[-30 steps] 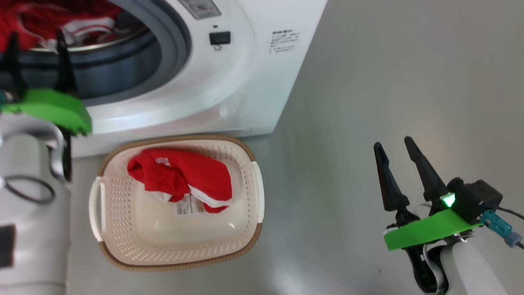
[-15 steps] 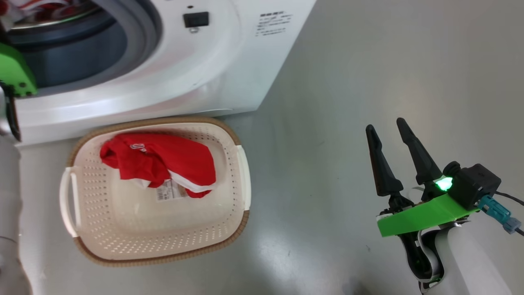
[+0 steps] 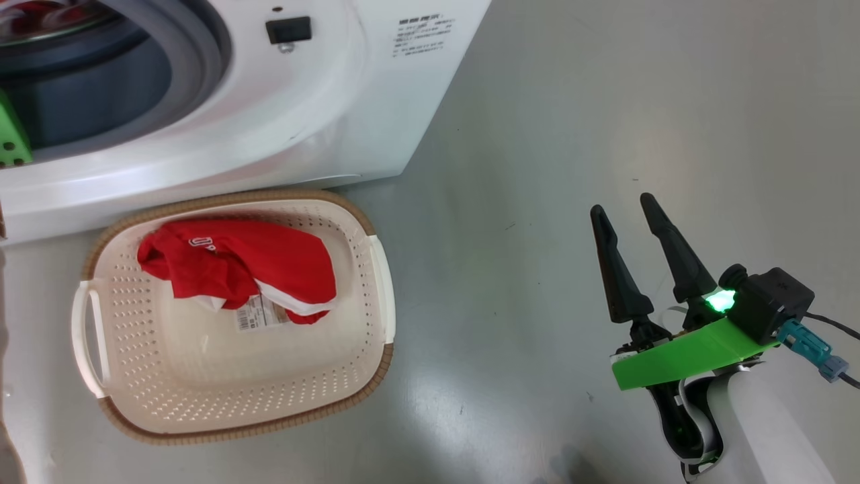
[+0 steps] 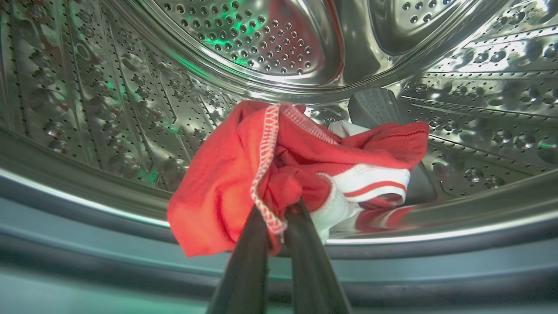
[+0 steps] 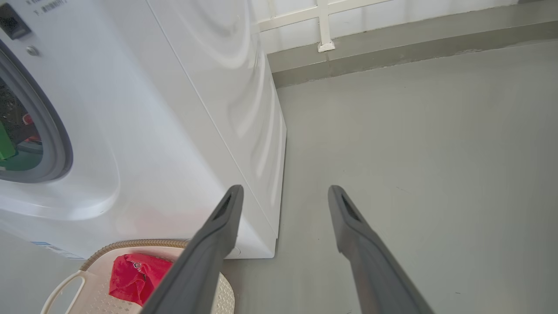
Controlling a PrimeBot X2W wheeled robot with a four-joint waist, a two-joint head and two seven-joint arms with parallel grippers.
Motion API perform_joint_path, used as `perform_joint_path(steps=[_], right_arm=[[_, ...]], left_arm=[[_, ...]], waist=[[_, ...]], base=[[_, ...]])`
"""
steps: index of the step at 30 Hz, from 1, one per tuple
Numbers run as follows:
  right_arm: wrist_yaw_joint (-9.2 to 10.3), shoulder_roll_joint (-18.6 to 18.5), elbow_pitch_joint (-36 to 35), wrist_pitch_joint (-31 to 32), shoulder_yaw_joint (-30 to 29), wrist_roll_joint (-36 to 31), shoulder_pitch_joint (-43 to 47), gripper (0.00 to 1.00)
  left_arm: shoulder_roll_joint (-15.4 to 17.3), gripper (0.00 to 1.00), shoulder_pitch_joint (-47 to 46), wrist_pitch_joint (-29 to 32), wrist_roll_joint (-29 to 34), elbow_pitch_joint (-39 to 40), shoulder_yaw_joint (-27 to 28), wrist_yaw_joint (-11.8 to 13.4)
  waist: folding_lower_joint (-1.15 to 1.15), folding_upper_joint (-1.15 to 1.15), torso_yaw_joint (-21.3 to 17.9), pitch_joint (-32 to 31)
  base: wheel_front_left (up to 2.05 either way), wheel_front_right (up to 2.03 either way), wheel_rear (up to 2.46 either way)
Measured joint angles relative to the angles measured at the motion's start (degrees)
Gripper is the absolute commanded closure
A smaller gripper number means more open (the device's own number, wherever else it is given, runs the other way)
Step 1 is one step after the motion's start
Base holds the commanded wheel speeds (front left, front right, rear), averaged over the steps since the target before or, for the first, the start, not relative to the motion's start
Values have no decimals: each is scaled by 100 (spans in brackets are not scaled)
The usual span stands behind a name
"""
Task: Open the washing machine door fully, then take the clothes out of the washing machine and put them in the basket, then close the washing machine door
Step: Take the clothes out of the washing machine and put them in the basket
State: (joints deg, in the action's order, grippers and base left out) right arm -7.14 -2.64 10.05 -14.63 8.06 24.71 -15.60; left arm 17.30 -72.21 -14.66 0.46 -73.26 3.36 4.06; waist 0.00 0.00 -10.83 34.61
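Inside the steel drum of the washing machine, my left gripper is shut on the red clothes with white trim, bunched just behind the grey rubber ring. Another red garment lies in the cream basket on the floor in front of the machine; it shows again as the red garment in the basket. My right gripper hangs open over the bare floor at the right, nothing between its fingers. The washing machine door is out of view.
The grey floor stretches to the right of the machine. A wall with a white frame runs behind it. The machine's white side panel stands left of my right gripper.
The head camera has shifted, sliding the machine and basket left in the picture. The left gripper's black fingers, seen at the drum mouth a second ago, have left the head view.
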Motion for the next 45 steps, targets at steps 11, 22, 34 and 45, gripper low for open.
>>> perform_joint_path(steps=[11, 22, 34, 45], right_arm=[[0, 0, 26, 0, -15, -1, 1, 0], [0, -2, 101, 0, -43, -67, 86, 0], [0, -3, 149, 0, -194, -163, 316, 0], [0, -3, 162, 0, -367, -357, 497, 0]], left_arm=[[-196, 100, 286, -3, -263, 755, 66, -66], [-579, 100, 1538, -4, -526, 2442, 232, -203], [-1025, 100, 2826, -4, -600, 3967, 465, -409], [-1396, 100, 3762, -4, -600, 5373, 693, -625]], waist=[[0, 0, 58, -183], [0, 0, 202, -635], [0, 0, 412, -1088], [0, 0, 670, -1364]], base=[[0, 0, 0], [0, 0, 0], [0, 0, 0], [0, 0, 0]])
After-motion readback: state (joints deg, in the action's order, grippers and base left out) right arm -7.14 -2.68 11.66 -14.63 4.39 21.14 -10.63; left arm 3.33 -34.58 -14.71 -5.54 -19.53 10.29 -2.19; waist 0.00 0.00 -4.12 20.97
